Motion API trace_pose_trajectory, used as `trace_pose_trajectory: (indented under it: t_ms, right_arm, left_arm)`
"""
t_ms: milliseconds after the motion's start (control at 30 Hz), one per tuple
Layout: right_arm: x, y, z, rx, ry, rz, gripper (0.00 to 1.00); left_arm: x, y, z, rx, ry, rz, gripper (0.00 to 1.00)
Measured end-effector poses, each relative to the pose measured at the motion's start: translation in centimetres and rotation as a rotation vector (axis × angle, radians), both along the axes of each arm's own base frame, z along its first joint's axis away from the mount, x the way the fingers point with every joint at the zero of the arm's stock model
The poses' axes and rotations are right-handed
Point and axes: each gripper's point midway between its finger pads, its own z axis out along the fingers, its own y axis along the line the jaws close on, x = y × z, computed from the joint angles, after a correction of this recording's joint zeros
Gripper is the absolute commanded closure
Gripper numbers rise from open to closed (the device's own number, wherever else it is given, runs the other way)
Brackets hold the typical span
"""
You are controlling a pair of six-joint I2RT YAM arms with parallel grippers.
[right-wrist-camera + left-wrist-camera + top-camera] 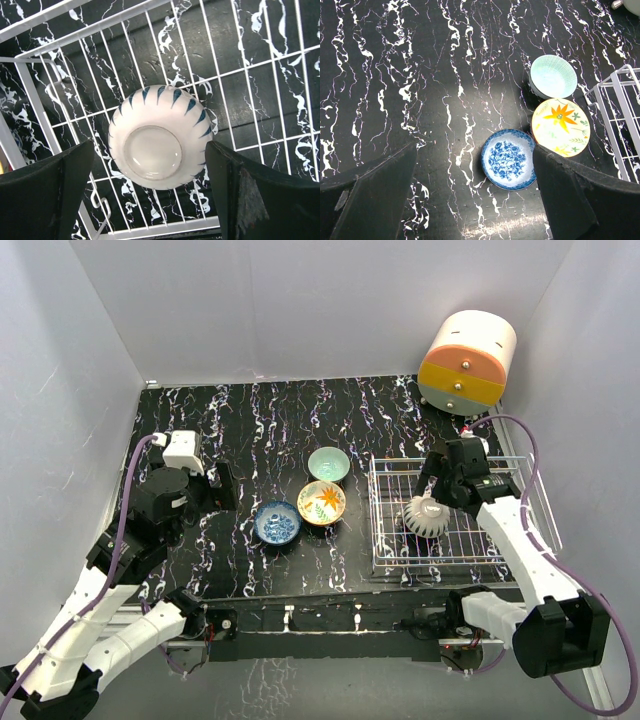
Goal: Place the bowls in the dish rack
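Note:
The white wire dish rack (500,550) sits at the right of the table. A white bowl with blue teardrop marks (427,516) lies upside down in it; in the right wrist view (157,137) it rests on the rack wires (240,70). My right gripper (437,483) hovers above this bowl, open, its fingers apart from the bowl. Three bowls stand on the table left of the rack: a blue floral one (277,522) (510,158), a yellow-orange flower one (322,502) (560,127), and a pale green one (328,464) (552,76). My left gripper (222,488) is open and empty, left of them.
A cream-and-orange round drawer unit (466,362) stands at the back right, behind the rack. The black marbled table (260,420) is walled by white panels on three sides. The rack's corner shows at the right edge of the left wrist view (620,115).

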Motion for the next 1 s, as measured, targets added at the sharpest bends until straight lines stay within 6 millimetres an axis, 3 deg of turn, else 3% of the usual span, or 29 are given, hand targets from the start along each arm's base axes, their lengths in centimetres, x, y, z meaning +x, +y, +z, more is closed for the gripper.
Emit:
trace_pose_trajectory:
  t_ms: [233,333,667,1000]
  right_arm:
    - [-0.5,0.6,-1.7,0.008,0.080,0.051,0.03]
    - [-0.8,0.7,-2.3,0.009,0.100,0.058,0.07]
    - [-0.4,0.7,-3.2,0.000,0.133,0.063,0.15]
    - [0.3,0.3,-3.1,-0.014,0.118,0.033,0.15]
  left_arm:
    - [0.0,0.0,-0.1,0.002,0.003,0.000,0.03]
    - [0.0,0.0,-0.1,0.002,0.003,0.000,0.03]
    - [0.0,0.0,-0.3,0.007,0.006,0.003,0.03]
    - [-0.2,0.4,-0.3,0.012,0.001,0.011,0.03]
